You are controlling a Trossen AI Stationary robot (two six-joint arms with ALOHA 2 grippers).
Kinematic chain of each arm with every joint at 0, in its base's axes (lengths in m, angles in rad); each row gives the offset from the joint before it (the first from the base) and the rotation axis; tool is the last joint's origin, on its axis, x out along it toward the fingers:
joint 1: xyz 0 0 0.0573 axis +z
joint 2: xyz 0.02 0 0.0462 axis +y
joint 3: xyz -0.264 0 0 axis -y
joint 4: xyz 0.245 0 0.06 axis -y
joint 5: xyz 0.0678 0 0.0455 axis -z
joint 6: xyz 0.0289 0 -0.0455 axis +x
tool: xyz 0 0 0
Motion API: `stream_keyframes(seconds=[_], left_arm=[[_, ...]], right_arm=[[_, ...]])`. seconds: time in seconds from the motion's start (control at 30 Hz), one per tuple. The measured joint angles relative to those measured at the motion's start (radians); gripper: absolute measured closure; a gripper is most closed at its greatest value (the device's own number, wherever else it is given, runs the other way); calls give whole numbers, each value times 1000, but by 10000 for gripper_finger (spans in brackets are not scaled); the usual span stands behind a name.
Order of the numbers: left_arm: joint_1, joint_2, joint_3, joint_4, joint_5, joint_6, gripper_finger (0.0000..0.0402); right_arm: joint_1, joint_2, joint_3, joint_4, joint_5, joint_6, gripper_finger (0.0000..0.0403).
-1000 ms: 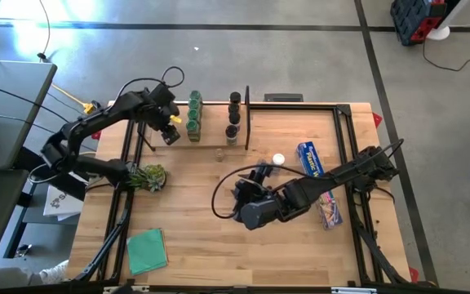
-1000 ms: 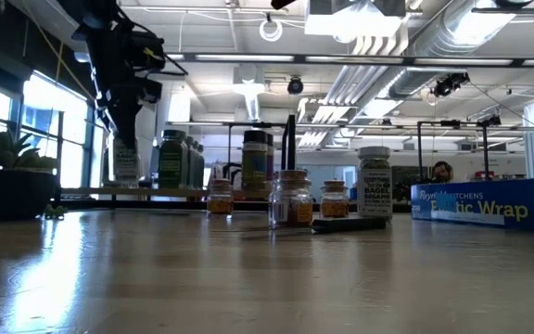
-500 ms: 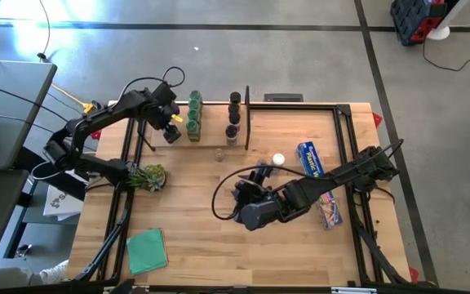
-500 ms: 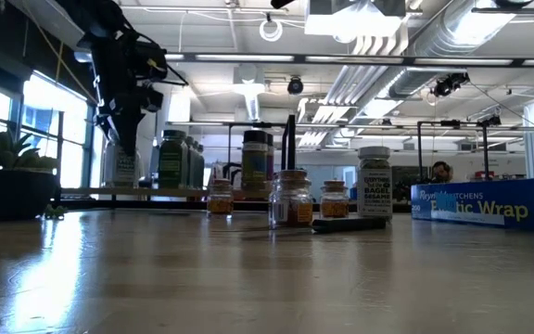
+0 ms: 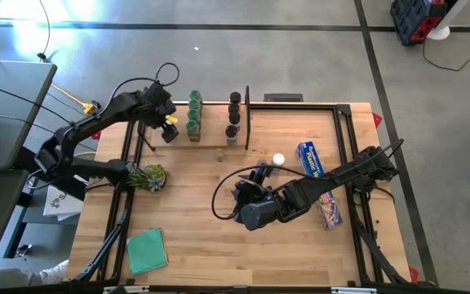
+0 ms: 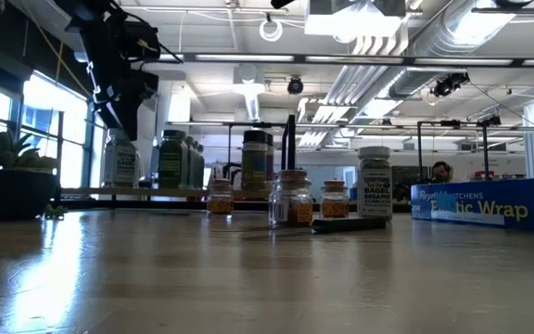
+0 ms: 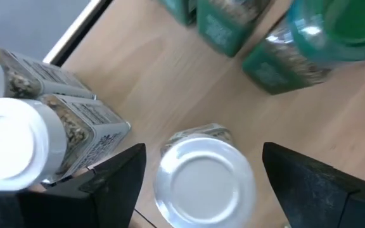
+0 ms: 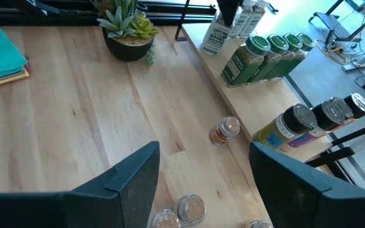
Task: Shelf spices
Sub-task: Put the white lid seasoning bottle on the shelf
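Rising off the white-capped jar [image 7: 204, 182] at the shelf's [image 7: 170, 95] left end, left gripper [image 7: 201, 183] released — jar shelved.

Green-capped spice jars [image 8: 266, 54]: four
Black-capped spice jars [image 8: 325, 116]: four
Potted succulent plant [image 8: 127, 33]: one
Blue wrap box [image 5: 310, 159]: one

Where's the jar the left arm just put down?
The white-capped jar stands on the shelf at its left end, beside the other white-capped jars and left of the green-capped row. The left gripper hangs open just above it.
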Motion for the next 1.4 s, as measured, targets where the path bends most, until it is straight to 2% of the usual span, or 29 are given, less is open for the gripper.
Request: stream_keyframes(seconds=[0.33, 0.47, 0.53, 0.7, 0.97, 1.07, 1.23, 1.4], left_arm=[[-90, -171, 1, 100, 16, -20, 91], [-144, -224, -1, 67, 180, -89, 111], [-184, -243, -10, 68, 218, -141, 132], [-270, -254, -54, 73, 118, -190, 212], [-300, -186, -72, 74, 46, -216, 386], [-287, -141, -72, 83, 40, -242, 390], [-261, -64, -72, 81, -97, -247, 399], [-238, -27, -72, 77, -142, -243, 401]], right_arm=[[-4, 0, 0, 0, 0, 9, 165], [-6, 0, 0, 0, -1, 17, 165], [-6, 0, 0, 0, -1, 17, 165], [-6, 0, 0, 0, -1, 18, 165], [-13, 0, 0, 0, -4, 18, 165], [-13, 0, 0, 0, -5, 18, 165], [-13, 1, 0, 0, -9, 18, 165], [-13, 1, 0, 0, -11, 18, 165]])
